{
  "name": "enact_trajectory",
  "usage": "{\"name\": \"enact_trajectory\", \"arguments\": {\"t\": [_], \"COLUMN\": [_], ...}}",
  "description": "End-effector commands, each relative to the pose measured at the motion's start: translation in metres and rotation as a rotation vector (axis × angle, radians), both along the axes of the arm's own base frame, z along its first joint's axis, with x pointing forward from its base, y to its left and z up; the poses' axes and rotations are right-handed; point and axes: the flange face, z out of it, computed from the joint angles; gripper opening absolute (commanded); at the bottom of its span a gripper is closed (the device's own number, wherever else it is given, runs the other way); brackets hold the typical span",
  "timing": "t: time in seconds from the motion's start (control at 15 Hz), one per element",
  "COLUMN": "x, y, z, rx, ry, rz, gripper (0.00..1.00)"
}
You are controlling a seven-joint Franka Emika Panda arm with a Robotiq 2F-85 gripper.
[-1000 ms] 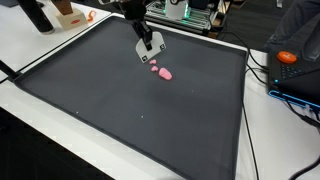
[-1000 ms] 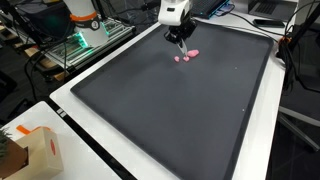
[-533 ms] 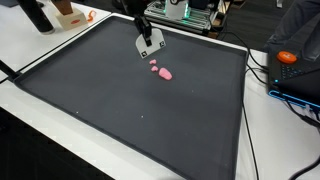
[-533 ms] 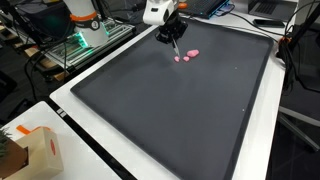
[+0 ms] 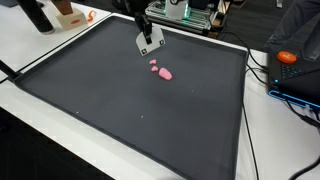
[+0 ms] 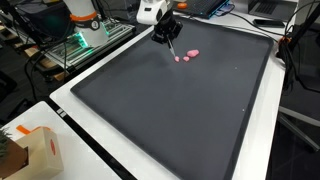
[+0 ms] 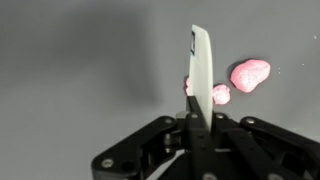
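Note:
My gripper [image 7: 197, 118] is shut on a thin white flat blade [image 7: 202, 65] that sticks out ahead of the fingers. Just beyond the blade's tip, pink lumps lie on the dark mat [image 7: 80, 60]: a large one [image 7: 250, 74] and a small one [image 7: 221, 94], with another partly hidden behind the blade. In both exterior views the gripper [image 5: 148, 38] [image 6: 163, 27] hangs tilted over the mat's far part, the blade [image 6: 175, 44] pointing down toward the pink lumps [image 5: 164, 73] [image 6: 187, 55] and stopping just short of them.
The dark mat [image 5: 120, 110] covers a white table [image 6: 110, 160]. A cream box [image 5: 70, 14] and a black bottle [image 5: 36, 14] stand off one far corner. An orange object [image 5: 288, 57] and cables lie beside the mat. A cardboard box [image 6: 30, 150] sits near a table corner.
The gripper has drawn back a little from the pink lumps, tilting the blade as it went. The lumps have not moved.

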Motion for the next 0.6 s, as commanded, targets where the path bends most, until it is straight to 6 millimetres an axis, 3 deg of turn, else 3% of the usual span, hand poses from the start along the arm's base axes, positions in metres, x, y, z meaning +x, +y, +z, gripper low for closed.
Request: {"name": "enact_trajectory", "arguments": {"t": [0.0, 0.53], "x": [-0.006, 0.009], "y": [0.002, 0.018], "z": [0.004, 0.017], "rx": [-0.027, -0.133], "ry": [-0.009, 0.005], "rz": [0.017, 0.097], "gripper": [0.01, 0.01]}}
